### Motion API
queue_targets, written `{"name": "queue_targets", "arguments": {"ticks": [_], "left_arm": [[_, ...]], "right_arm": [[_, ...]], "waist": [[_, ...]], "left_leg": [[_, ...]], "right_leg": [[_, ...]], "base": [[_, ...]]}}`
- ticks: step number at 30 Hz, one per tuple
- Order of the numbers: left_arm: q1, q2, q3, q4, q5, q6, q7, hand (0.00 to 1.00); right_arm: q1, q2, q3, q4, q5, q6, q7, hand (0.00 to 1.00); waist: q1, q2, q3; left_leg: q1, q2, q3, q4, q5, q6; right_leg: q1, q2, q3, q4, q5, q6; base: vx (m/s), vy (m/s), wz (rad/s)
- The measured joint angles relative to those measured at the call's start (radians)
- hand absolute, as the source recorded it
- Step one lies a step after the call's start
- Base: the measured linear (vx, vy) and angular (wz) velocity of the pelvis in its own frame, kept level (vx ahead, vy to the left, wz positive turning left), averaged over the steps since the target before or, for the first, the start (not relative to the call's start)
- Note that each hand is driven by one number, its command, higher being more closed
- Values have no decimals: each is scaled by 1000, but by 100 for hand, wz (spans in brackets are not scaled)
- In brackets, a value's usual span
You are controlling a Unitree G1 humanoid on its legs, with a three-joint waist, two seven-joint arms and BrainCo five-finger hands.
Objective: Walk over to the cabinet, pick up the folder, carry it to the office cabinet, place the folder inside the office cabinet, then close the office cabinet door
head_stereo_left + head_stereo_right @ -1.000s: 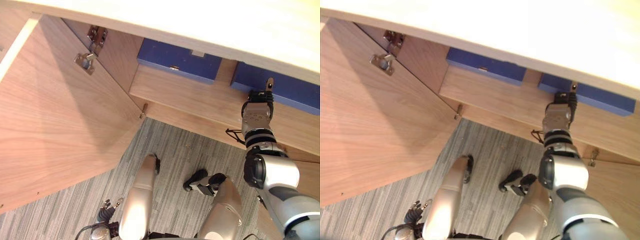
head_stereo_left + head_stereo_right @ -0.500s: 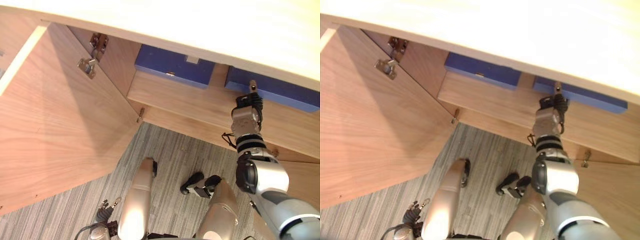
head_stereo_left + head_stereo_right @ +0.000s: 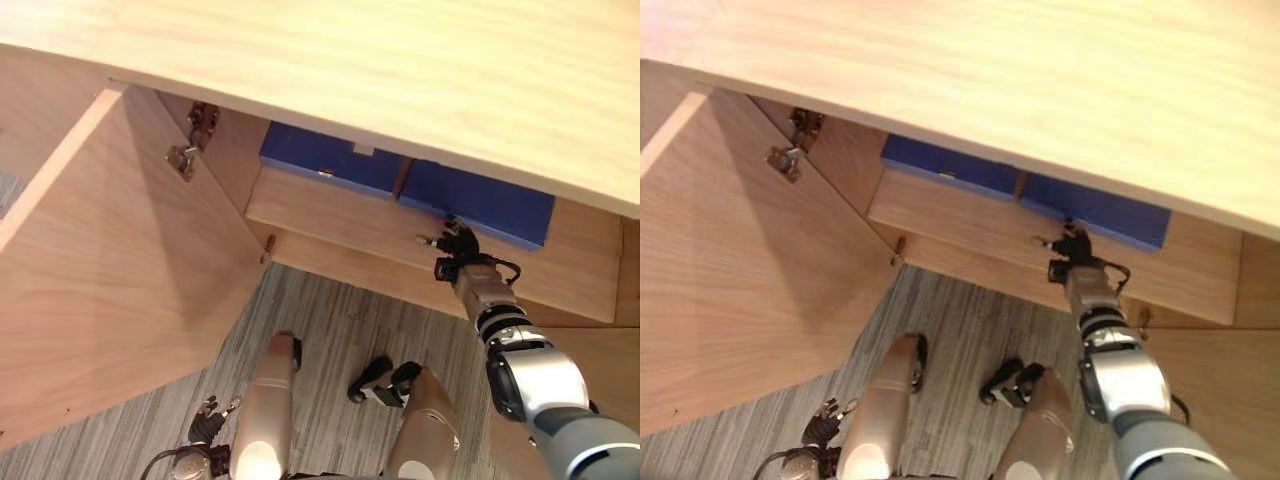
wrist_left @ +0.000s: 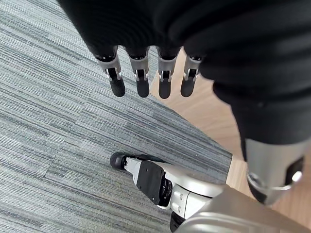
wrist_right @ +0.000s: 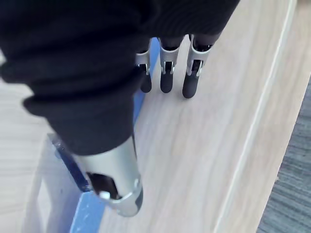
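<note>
Over on the left the cabinet door (image 3: 110,280) stands swung wide, its free edge running out of sight and its hinge (image 3: 182,158) showing at the inner corner. That leaves a clear wedge of grey carpet (image 3: 330,320) between the door and the shelf front. The left hand (image 4: 142,77) hangs low above that carpet, fingers straight and loose with nothing in them. Inside the office cabinet, on the wooden shelf (image 3: 340,215), the left blue folder (image 3: 320,160) and the right blue folder (image 3: 480,205) lie side by side, a thin strip of wood showing between them. The overhanging cabinet top (image 3: 400,70) hides their far parts. The right hand (image 3: 455,248) reaches in over the shelf to the near edge of the right blue folder. Its fingers (image 5: 166,73) are stretched straight and the thumb is held apart, gripping nothing. I can't tell whether the tips touch the folder.
</note>
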Motion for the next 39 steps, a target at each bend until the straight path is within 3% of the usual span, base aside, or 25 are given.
{"name": "queue_targets", "arguments": {"ticks": [5,10,15,22,25,28,31,33,36,39], "left_arm": [[1,2,7,1,24,17,-33,0],[14,0,22,-11,55,28,-58,0],[32,-1,25,-23,59,38,-65,0],[34,-3,31,-27,59,47,-78,0],[34,-7,47,-26,59,51,-87,0],[31,-3,67,-5,70,53,-91,0],[26,-2,83,26,76,54,-95,0],[20,2,89,53,77,54,-95,0],[0,2,106,77,91,53,-93,0],[-11,-7,108,77,111,43,-77,0]], "right_arm": [[55,-27,1,6,-120,-3,70,0],[118,-29,80,-27,-445,-7,136,0],[162,-23,130,-40,-579,-1,179,0],[211,37,168,-42,-623,23,205,0],[248,108,212,-45,-627,32,262,0],[286,184,252,-43,-641,32,293,0],[288,189,276,-43,-660,31,304,0],[299,189,273,-43,-660,26,299,0],[383,222,152,-45,-580,10,242,0],[502,297,-18,-57,-420,-7,142,0]], "waist": [[9,-3,-14],[12,-11,-32],[21,-13,-56],[29,-18,-67],[33,-28,-81],[32,-48,-137],[28,-54,-166],[17,-62,-191],[-1,-69,-213],[-12,-68,-230]], "left_leg": [[19,-10,-2,-9,1,4],[64,-7,15,-53,12,8],[108,-4,18,-105,24,7],[228,-3,28,-287,95,0],[324,15,52,-455,168,-9],[441,40,100,-719,293,-31],[547,58,149,-920,385,-49],[575,65,166,-971,405,-54],[619,68,193,-985,404,-56],[670,69,251,-987,386,-54]], "right_leg": [[30,-11,-14,-7,2,4],[68,-10,-19,-44,14,16],[115,7,-38,-103,33,24],[219,56,-71,-278,104,35],[287,125,-81,-445,177,32],[345,235,-70,-705,301,24],[419,334,-45,-936,417,14],[447,370,-35,-1025,460,9],[492,391,-10,-1079,478,10],[516,399,49,-1099,494,12]], "base": [[-5,22,6],[0,0,0],[37,8,1],[61,-14,-1],[66,-57,-24],[93,-107,-41],[68,-166,-51],[12,-146,-29],[-5,-59,-23],[-19,13,-57]]}}
